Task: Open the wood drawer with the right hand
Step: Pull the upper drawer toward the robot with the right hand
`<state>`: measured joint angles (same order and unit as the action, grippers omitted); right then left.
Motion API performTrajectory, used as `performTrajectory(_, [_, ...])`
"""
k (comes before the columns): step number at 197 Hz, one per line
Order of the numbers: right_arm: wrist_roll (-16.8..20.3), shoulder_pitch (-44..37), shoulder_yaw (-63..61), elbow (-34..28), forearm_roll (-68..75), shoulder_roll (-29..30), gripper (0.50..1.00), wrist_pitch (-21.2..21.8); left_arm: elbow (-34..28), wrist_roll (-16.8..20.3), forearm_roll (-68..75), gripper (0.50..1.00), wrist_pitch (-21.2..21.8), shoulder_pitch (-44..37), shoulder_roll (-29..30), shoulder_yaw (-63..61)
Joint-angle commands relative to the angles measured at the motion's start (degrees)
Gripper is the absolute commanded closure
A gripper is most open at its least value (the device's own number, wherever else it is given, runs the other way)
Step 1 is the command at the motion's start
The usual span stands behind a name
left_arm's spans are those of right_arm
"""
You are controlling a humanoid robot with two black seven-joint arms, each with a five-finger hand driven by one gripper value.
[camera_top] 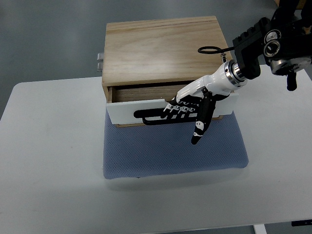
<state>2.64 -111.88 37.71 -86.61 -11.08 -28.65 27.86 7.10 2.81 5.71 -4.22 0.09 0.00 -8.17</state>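
Nearest me the blue mat [146,156] lies under the wood box [161,48], where my right hand [192,109] hooks its curled fingers [175,113] into the drawer [122,109] handle [146,117], drawer partly out, more pulling left, I judge.

place: robot lab or test cell | surface: plain white surface [53,161] with rounded corners, set on a bare grey floor [48,39] | setup: single wooden drawer box [163,48] staged on a blue mat [170,156] | machine: black-and-white robot arm [268,46] over the surface | no household furnishings in view
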Motion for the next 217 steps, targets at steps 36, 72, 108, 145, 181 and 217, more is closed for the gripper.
performTrajectory(36, [-0.09, -1.33, 0.08, -1.72, 0.01, -1.85, 0.556, 4.48, 0.02, 0.0, 0.0, 0.5, 0.0, 0.0, 0.0, 0.0])
performTrajectory(72, [-0.09, -2.03, 0.08, -3.83, -0.08, -2.82, 0.556, 5.71, -0.06, 0.0, 0.0, 0.5, 0.0, 0.0, 0.0, 0.0])
performTrajectory(108, [-0.17, -2.56, 0.08, -4.62, -0.08, -3.52, 0.556, 6.5, 0.02, 0.0, 0.0, 0.5, 0.0, 0.0, 0.0, 0.0])
performTrajectory(145, [-0.26, -2.82, 0.08, -5.06, -0.08, -3.78, 0.556, 7.12, 0.02, 0.0, 0.0, 0.5, 0.0, 0.0, 0.0, 0.0])
performTrajectory(181, [-0.35, -4.23, 0.08, -5.24, -0.08, -4.22, 0.556, 7.14, 0.02, 0.0, 0.0, 0.5, 0.0, 0.0, 0.0, 0.0])
performTrajectory(217, [-0.44, -5.72, -0.01, -5.24, -0.08, -4.84, 0.556, 7.14, 0.02, 0.0, 0.0, 0.5, 0.0, 0.0, 0.0, 0.0])
